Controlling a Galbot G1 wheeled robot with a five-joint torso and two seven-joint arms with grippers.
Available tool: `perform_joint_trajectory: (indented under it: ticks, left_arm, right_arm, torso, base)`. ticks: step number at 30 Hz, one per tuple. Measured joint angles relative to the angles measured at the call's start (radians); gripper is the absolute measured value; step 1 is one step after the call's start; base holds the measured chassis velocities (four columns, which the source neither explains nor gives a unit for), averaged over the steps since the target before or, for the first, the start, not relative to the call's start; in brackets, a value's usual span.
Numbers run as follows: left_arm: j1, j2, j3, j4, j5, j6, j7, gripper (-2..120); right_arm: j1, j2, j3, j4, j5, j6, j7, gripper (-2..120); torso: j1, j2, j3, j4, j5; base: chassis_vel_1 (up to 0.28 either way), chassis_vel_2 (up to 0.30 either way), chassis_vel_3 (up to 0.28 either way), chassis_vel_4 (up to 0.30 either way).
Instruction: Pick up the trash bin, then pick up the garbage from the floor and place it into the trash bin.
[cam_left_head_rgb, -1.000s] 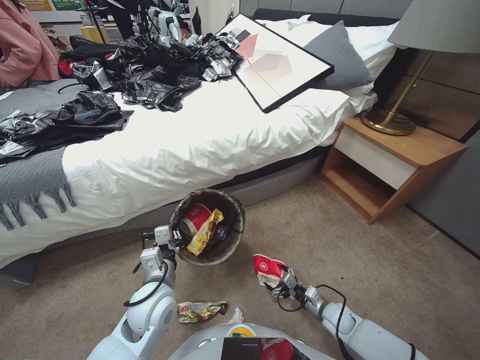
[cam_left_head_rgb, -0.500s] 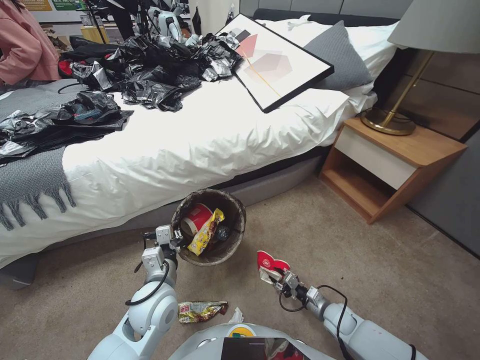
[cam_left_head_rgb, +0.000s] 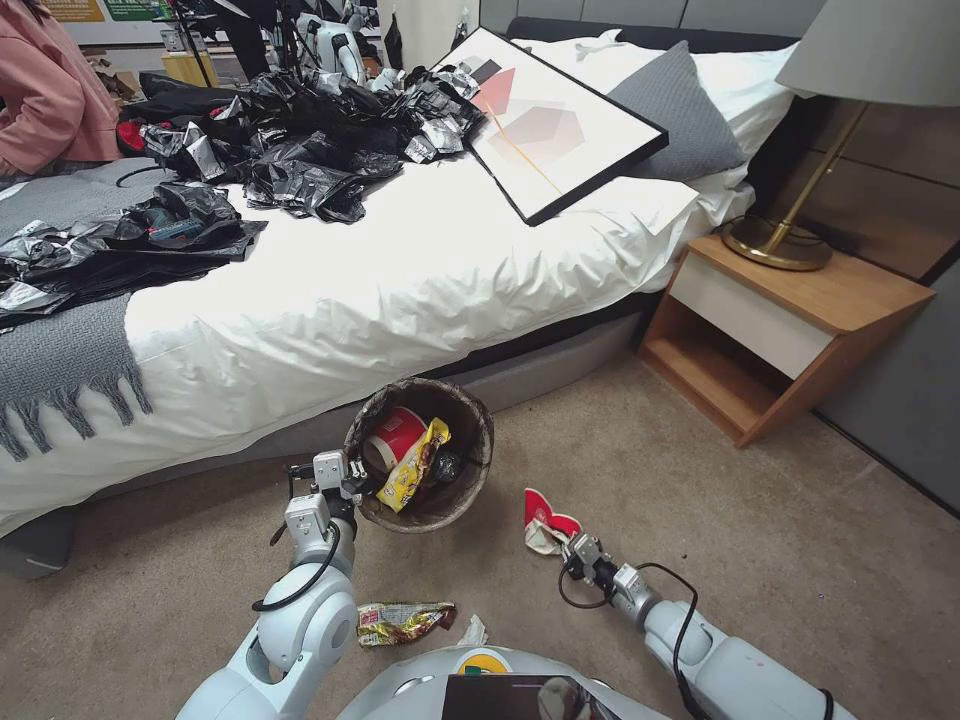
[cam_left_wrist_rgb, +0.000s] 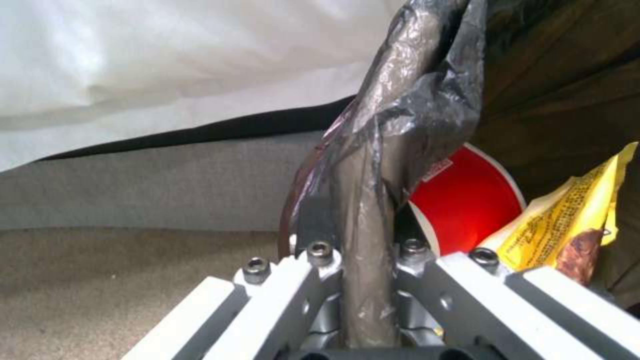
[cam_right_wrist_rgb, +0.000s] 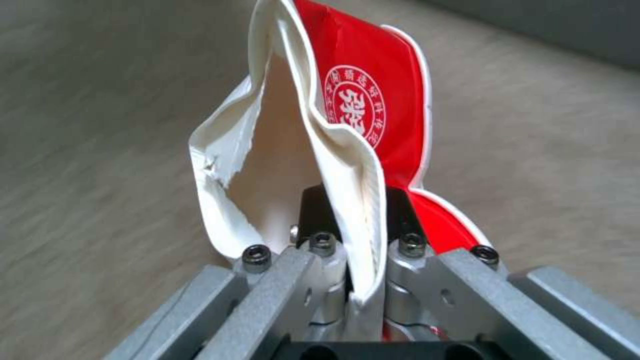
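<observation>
Room: a bedroom with beige carpet (cam_left_head_rgb: 760, 520); a bed (cam_left_head_rgb: 400, 290) with white cover stands behind the work, a wooden nightstand (cam_left_head_rgb: 790, 320) at its right.
Trash bin: the trash bin (cam_left_head_rgb: 425, 455) hangs tilted just in front of the bed side, its mouth turned to the robot; the dark liner bag is folded over the rim; inside lie a red-and-white cup (cam_left_head_rgb: 392, 436) and a yellow snack wrapper (cam_left_head_rgb: 412, 465).
Left gripper: the left gripper (cam_left_head_rgb: 350, 483) is clamped on the left rim of the bin; in the left wrist view the rim with its liner (cam_left_wrist_rgb: 373, 200) passes between the closed jaws.
Paper cup: a crushed red-and-white paper cup (cam_left_head_rgb: 545, 520) is in the air to the right of the bin, apart from it; it carries a round white seal with Chinese characters (cam_right_wrist_rgb: 353, 107), which I cannot read; its white inside is torn at one edge.
Right gripper: the right gripper (cam_left_head_rgb: 562, 540) pinches the white wall of this cup, jaws nearly together.
Floor: a gold foil wrapper (cam_left_head_rgb: 400, 622) with a red label lies on the carpet near the robot body; a white tissue (cam_left_head_rgb: 472, 632) is just beside it.
Bed top: shiny black-and-silver bags (cam_left_head_rgb: 300, 140), a framed picture (cam_left_head_rgb: 555, 120), a grey pillow (cam_left_head_rgb: 675, 110), a grey fringed blanket (cam_left_head_rgb: 60, 360).
Nightstand: a lamp (cam_left_head_rgb: 800, 200) with brass foot stands on it.
</observation>
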Motion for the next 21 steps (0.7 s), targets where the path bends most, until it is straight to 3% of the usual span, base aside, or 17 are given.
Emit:
perform_joint_trajectory:
  ticks: [11,14,18,20,21]
  left_arm:
    - [0.000,0.001,0.008,0.001,0.001,0.000,0.000,0]
    - [0.003,0.004,0.013,0.002,0.003,0.001,0.001,0]
    - [0.004,0.006,0.018,0.003,0.003,0.001,0.002,0]
    - [0.005,0.008,0.027,0.006,0.004,0.002,0.003,0]
    - [0.005,0.008,0.027,0.006,0.004,0.002,0.003,0]
  right_arm:
    - [-0.042,-0.002,0.153,0.160,0.026,-0.076,0.222,0]
    - [-0.065,0.010,0.246,0.271,0.047,-0.097,0.308,0]
    - [-0.072,0.014,0.283,0.340,0.055,-0.105,0.344,0]
    - [-0.077,0.022,0.338,0.470,0.065,-0.122,0.395,0]
    - [-0.077,0.022,0.338,0.470,0.065,-0.122,0.395,0]
  torso:
    - [0.000,0.000,0.000,0.0002,0.0000]
    - [0.000,0.000,0.000,0.0001,0.0000]
    - [0.000,0.000,0.000,0.0001,0.0000]
    - [0.000,0.000,0.000,0.0001,-0.0001]
    - [0.000,0.000,0.000,0.0001,-0.0001]
  base:
    - [0.000,0.000,0.000,0.000]
    - [0.000,0.000,0.000,0.000]
    - [0.000,0.000,0.000,0.000]
    - [0.000,0.000,0.000,0.000]
    - [0.000,0.000,0.000,0.000]
